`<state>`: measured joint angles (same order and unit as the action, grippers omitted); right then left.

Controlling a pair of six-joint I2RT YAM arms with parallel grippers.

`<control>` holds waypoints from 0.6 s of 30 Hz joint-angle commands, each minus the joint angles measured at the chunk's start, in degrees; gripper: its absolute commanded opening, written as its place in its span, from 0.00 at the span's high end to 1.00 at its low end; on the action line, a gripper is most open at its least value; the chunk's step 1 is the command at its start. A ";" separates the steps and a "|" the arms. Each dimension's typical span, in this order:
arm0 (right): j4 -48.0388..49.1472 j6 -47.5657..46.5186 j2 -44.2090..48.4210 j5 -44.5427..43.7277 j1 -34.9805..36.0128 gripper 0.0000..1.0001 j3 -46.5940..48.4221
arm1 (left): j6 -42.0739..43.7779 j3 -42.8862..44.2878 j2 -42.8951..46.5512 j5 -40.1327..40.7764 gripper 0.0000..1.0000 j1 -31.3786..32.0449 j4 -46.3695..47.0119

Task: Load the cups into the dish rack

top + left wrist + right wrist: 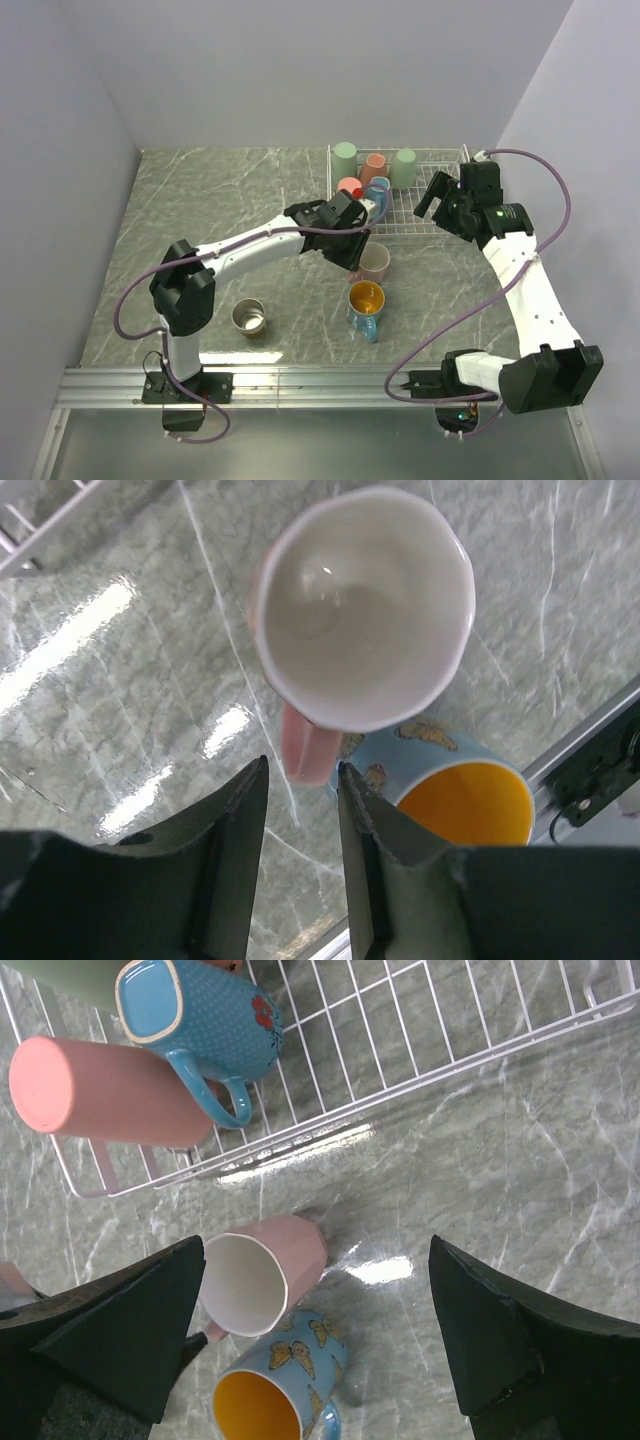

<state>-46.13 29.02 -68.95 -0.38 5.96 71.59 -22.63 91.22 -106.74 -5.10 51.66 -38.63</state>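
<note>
**mugfan:** Over by the dish rack (410, 222), what's the left arm (250, 245) doing?

**benchrat:** Stretched diagonally from the tabletop's (200, 200) near-left corner, left gripper (300, 770) hanging over the pale pink mug (360, 600), jaws partway open, nothing in them. Mug's upright on the tabletop just in front of the rack. Right arm (530, 290) is elbowed up, right gripper (437, 195) gaping wide and empty over the rack's near-right part.

Grey marbled tabletop (220, 200); aluminium rail (300, 385) near edge.
</note>
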 commanded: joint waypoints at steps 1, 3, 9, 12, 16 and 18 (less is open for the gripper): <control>1.57 -0.63 -0.49 0.21 -0.33 0.00 1.09 | 2.68 0.10 1.10 0.26 0.61 1.25 -0.92; 1.22 -0.71 -1.10 0.21 -0.33 0.00 1.53 | 2.94 0.10 0.31 0.88 0.61 1.43 -0.74; 0.69 -0.72 -2.07 0.21 -0.33 0.00 2.85 | 3.38 1.06 -2.24 2.64 0.62 1.51 0.40; 0.43 -0.80 -2.24 0.21 -0.33 0.00 3.11 | 4.00 1.85 -3.74 4.13 0.62 1.43 0.40; -0.01 -0.80 -2.68 0.21 -0.33 0.01 3.47 | 4.97 2.03 -5.14 4.93 0.62 1.51 0.40; -0.01 -0.80 -2.95 0.21 -0.33 0.00 3.55 | 5.58 2.12 -5.41 4.93 0.62 1.51 0.57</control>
<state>-46.33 28.86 -71.55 -0.34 5.96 72.36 -19.20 91.42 -111.20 -2.04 53.01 -38.83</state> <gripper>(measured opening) 0.994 0.382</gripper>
